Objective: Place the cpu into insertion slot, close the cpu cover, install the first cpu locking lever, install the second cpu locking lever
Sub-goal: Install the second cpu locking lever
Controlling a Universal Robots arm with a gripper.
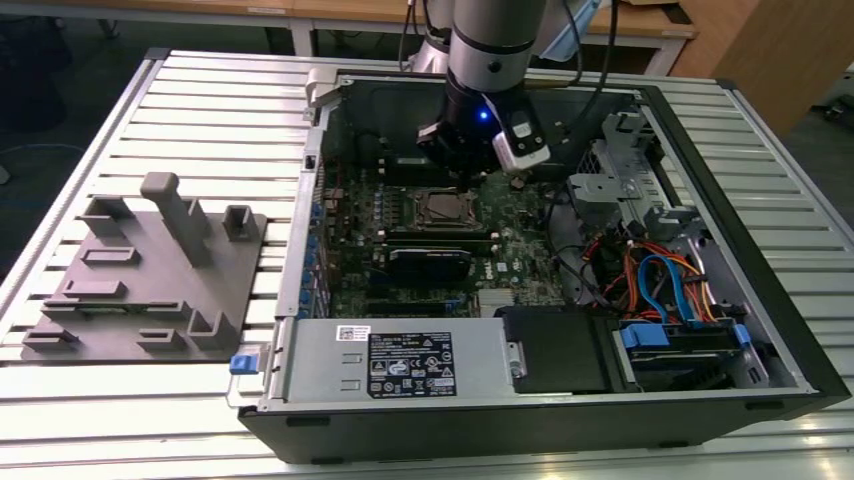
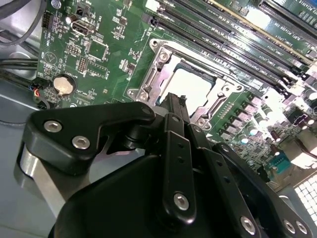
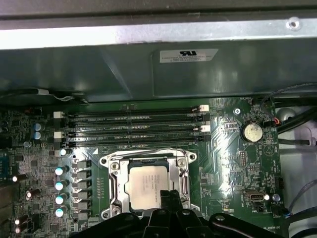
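The cpu [image 3: 148, 184]: silver-tan square chip, seated in the insertion slot [image 3: 144, 162] on the green motherboard [image 3: 228, 163]. In the exterior view the socket sat toward 12 o'clock of the board.

The cpu cover [image 3: 113, 183]: metal frame, lying flat around the chip, which showed through its window.

Gripper [image 3: 170, 194]: black linked fingers drawn narrow, tips together with no gap to be seen and nothing clamped between them. The tips stood at the rim of the cover frame (whether they pressed on it could not be told). In the exterior view the gripper hung at 1 o'clock of the socket.

Memory slots [image 3: 133, 126]: four long black rows with white end clips, just beside the socket.

Coin cell [image 3: 251, 131]: round, silver, in a black holder on the board.

Labels: white label with dark print [image 3: 188, 54] on the chassis wall. A larger printed label [image 1: 407, 365] sat on the grey power supply at 6 o'clock of the socket in the exterior view.

Computer case [image 1: 534, 425]: black, lying open on a slatted table [image 1: 134, 420].

Grey fixture plate [image 1: 147, 285]: at 9 o'clock of the case, apart from it.
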